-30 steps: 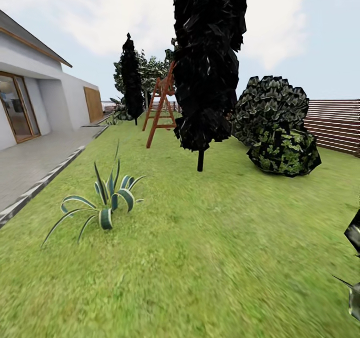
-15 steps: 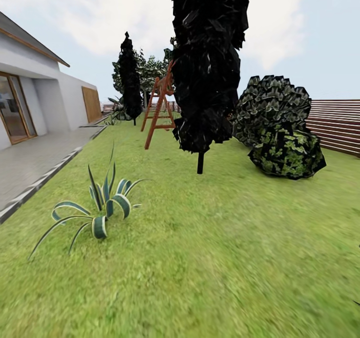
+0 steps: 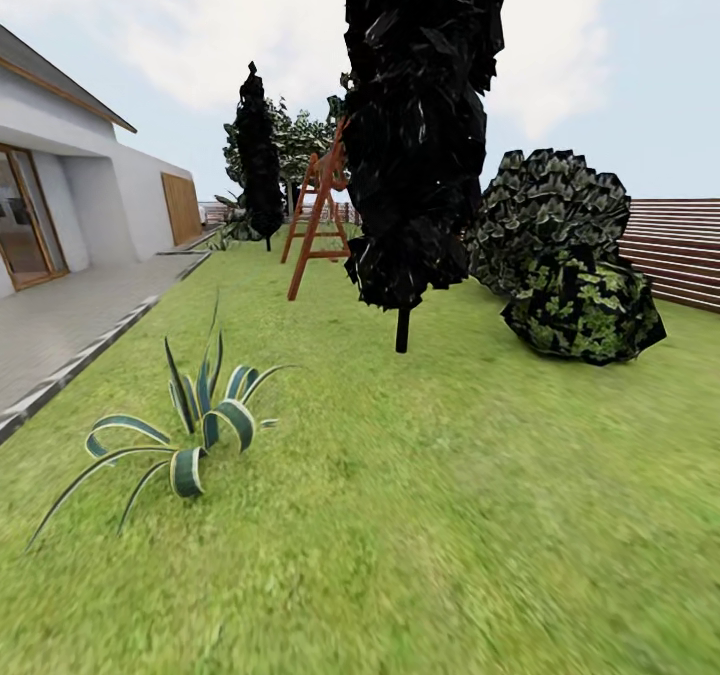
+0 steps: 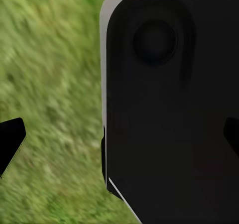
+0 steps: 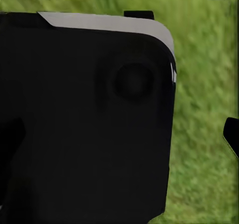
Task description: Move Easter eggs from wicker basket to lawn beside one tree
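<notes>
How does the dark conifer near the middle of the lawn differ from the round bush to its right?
The dark conifer is tall and narrow, rising past the top of the head view; the round bush is low and wide. The conifer stands on a thin bare trunk, while the bush sits directly on the lawn. The conifer's foliage is almost black; the bush shows green patches. Both grow on the grass.

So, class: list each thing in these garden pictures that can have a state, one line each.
dark conifer: upright on a thin trunk.
wooden ladder: standing, legs spread.
striped agave: rooted, leaves splayed.
house door: shut.
lawn: flat, green.
</notes>
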You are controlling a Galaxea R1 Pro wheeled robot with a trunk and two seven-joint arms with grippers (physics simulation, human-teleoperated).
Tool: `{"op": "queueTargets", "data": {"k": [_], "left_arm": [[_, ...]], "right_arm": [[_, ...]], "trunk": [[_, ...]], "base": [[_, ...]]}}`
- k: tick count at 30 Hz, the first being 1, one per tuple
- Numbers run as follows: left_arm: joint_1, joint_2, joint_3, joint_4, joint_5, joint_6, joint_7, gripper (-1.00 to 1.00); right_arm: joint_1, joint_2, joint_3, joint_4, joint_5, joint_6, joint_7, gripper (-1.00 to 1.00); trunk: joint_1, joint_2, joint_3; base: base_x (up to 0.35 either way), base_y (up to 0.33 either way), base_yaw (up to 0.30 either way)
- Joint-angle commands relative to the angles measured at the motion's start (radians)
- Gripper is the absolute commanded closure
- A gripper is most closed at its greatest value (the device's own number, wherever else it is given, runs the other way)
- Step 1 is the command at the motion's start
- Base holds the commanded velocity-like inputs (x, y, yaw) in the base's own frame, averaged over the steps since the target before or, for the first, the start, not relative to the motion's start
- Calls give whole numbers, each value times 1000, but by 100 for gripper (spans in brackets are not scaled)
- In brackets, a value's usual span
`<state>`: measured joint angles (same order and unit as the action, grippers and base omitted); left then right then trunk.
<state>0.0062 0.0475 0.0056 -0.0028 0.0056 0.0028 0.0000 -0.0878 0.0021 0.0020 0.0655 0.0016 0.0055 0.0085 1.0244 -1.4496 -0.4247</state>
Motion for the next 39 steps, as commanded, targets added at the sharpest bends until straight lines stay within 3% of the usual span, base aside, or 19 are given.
{"op": "queueTargets", "data": {"k": [1,25,32,39], "left_arm": [[0,0,0,0,1,0,0,-100],[0,0,0,0,1,0,0,-100],[0,1,-2,0,-2,0,0,-100],[0,-1,-4,0,-4,0,0,-100]], "right_arm": [[-1,0,0,1,1,0,1,-100],[-1,-2,1,0,3,-1,2,-100],[-1,-2,1,0,3,-1,2,-100],[-1,-2,1,0,3,-1,2,-100]], "trunk": [[1,0,-1],[1,0,-1],[1,0,-1],[1,0,-1]], "base": [[334,0,0],[332,2,45],[72,-15,0],[116,-265,0]]}}
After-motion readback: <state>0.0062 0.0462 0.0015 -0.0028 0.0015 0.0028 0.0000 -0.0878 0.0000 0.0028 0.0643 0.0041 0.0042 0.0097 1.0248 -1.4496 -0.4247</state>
